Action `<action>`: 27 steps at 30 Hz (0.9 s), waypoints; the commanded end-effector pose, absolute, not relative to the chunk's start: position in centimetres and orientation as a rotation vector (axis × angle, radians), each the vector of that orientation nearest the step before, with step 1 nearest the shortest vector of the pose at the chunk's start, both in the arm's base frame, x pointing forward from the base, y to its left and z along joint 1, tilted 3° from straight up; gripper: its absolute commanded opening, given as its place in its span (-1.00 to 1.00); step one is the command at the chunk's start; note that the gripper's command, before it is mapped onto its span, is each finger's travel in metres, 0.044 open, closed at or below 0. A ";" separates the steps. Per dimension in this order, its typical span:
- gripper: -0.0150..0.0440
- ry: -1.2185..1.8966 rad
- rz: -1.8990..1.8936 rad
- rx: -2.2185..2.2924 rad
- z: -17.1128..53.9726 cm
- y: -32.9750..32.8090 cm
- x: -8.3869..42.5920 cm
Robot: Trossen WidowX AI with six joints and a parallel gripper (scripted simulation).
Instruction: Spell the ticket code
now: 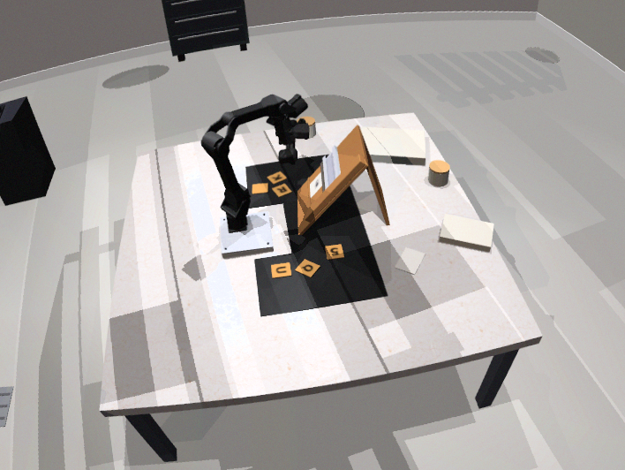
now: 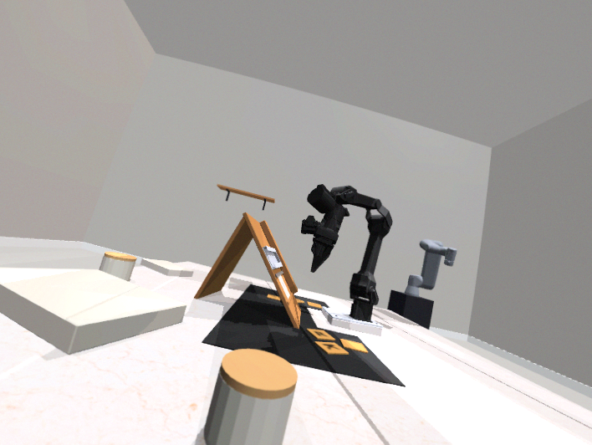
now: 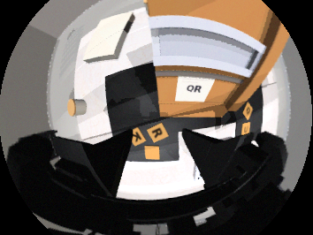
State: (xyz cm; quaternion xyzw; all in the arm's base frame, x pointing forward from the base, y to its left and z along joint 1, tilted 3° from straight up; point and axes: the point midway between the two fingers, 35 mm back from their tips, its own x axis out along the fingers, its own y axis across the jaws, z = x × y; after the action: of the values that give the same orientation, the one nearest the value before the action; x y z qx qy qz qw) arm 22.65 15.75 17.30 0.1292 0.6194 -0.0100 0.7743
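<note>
The board (image 1: 344, 187) (image 2: 225, 268) (image 3: 230, 11) leans on its stand. Its pale rail (image 1: 330, 169) (image 2: 273, 258) (image 3: 199, 43) shows no tile, and the ticket (image 1: 315, 184) (image 3: 187, 94) below reads QR. My gripper (image 1: 288, 157) (image 2: 313, 268) (image 3: 157, 132) is open and empty, pointing down above the mat beside the board. Beneath it lie the R tile (image 1: 282, 190) (image 3: 157, 133), the K tile (image 1: 276, 177) (image 3: 137, 137) and an orange tile (image 1: 259, 188) (image 3: 152, 153) with no letter visible. The Q tile (image 1: 307, 268), U tile (image 1: 281, 269) and a 5-or-S tile (image 1: 334, 251) lie across the mat.
The tiles lie on a black mat (image 1: 282, 306) (image 2: 378, 375). A lidded can (image 1: 310, 126) (image 2: 253, 396) (image 3: 77, 107) stands behind the arm, another can (image 1: 439, 173) (image 2: 117, 268) beyond the board. Cream blocks (image 1: 395, 144) (image 1: 466, 231) and a white card (image 1: 410, 261) lie behind the board.
</note>
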 end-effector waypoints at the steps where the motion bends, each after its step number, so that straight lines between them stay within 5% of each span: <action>1: 0.66 1.397 -0.506 0.663 11.0 18.1 20.5; 12: 0.66 1.292 -0.952 0.970 6.3 18.9 18.5; 27: 0.66 1.291 -0.956 0.973 6.3 18.8 18.3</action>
State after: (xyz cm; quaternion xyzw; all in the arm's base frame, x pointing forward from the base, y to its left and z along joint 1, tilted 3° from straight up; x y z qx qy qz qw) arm 18.43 18.77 6.64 0.4128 0.5614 -0.4000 0.5953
